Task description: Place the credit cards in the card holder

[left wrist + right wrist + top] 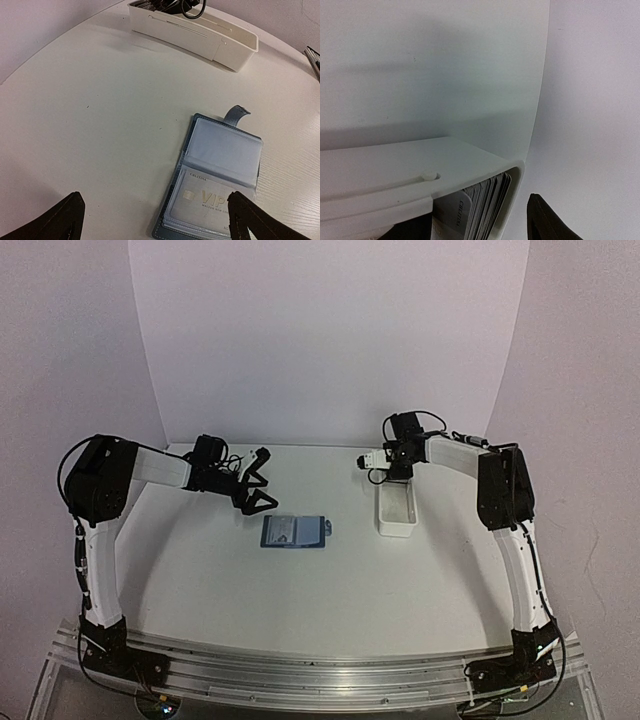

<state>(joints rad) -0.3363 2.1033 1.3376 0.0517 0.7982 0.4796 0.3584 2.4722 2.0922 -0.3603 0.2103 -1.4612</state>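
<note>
The dark-blue card holder (295, 531) lies open on the table with its snap tab pointing right. In the left wrist view the card holder (220, 170) shows clear sleeves, and a pale VIP card (212, 202) sits in the nearer sleeve. My left gripper (256, 496) is open and empty, just behind and left of the holder; in its own view the left gripper (155, 225) has its right fingertip (247, 220) over the holder's corner. My right gripper (392, 476) is open over the far end of the white tray (396, 512). Several upright credit cards (487, 202) stand between its fingers.
The long white tray (200, 32) lies to the right of the card holder, with its end wall (512, 200) between the cards and my right finger (545, 220). White backdrop walls close off the back and sides.
</note>
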